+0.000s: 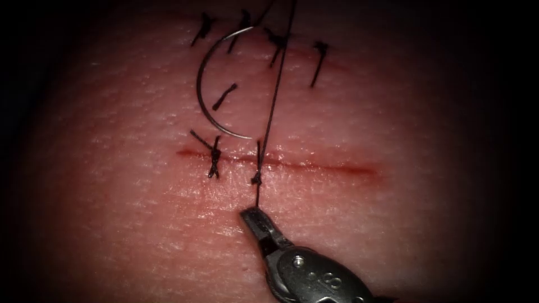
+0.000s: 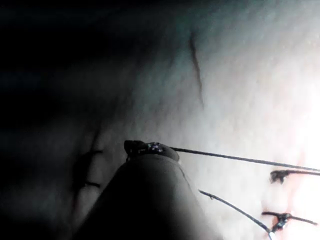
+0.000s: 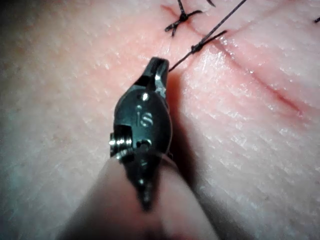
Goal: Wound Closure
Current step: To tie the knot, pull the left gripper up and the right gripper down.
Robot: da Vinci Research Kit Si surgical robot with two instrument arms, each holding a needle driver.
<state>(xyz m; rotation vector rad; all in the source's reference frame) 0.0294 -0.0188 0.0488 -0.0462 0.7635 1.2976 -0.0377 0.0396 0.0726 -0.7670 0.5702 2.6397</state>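
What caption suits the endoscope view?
Right gripper holds thread below the cut; needle lies free on tissue.

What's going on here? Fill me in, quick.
The right tool has its jaws shut on the thread just below a knot on the cut in the tissue. The left tool holds the thread's other end, stretched taut. The needle lies loose on the tissue above the cut, held by neither. An earlier stitch sits left of the knot.

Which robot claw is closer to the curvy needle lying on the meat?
Probably right. The right tool, shut on the thread, sits below the cut; the needle lies free above it. The left tool holds thread further off.
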